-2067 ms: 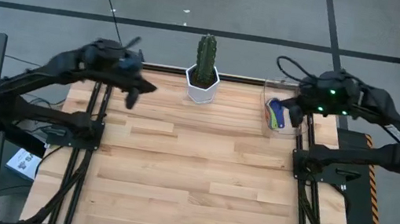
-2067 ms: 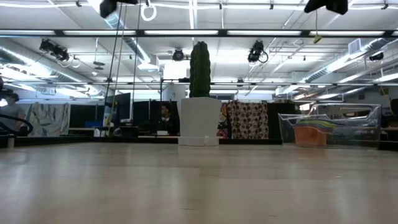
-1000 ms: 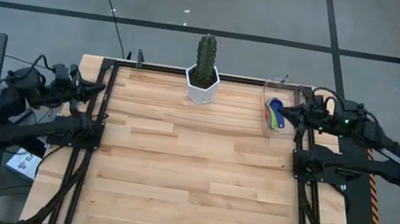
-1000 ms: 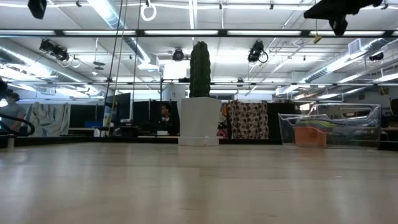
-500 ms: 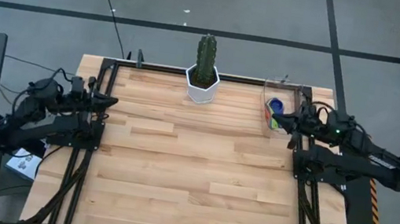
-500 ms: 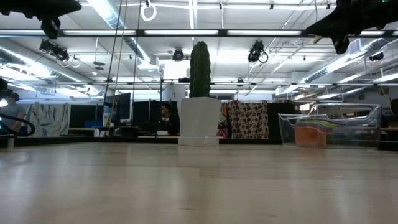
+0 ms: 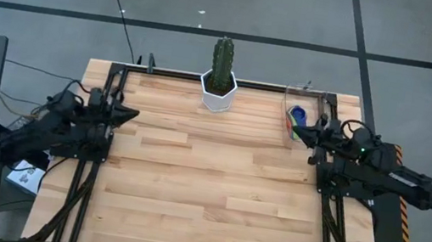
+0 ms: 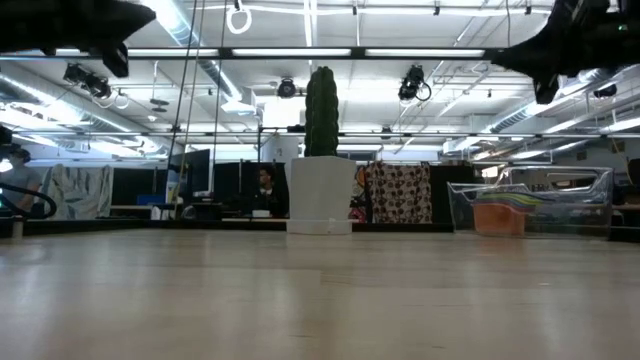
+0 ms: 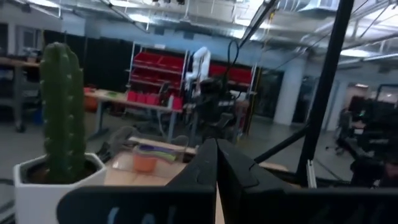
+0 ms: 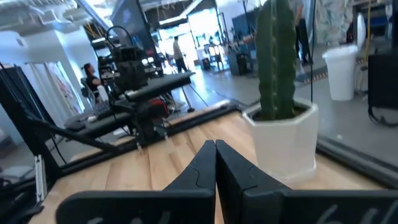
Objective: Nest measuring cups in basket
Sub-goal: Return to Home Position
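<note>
Several nested cups (image 7: 296, 117) sat in the basket (image 7: 312, 99), far right on the counter (image 7: 206, 188). They looked light, stiff and slick, likely best lifted by their handles. The left gripper (image 7: 135, 113) and right gripper (image 7: 295, 130) had fingers closed together, empty.

Open middle and near edge of the surface (image 7: 206, 188), cactus pot (image 7: 218, 90) at mid far edge, basket (image 7: 307, 90) in far right corner, right claw (image 7: 293, 130) above it, left claw (image 7: 133, 113) above left edge.

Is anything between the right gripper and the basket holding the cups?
Nothing visible. The right gripper, shut, hangs just by the basket, where the cups lie; the cactus pot and left gripper are well aside.
</note>
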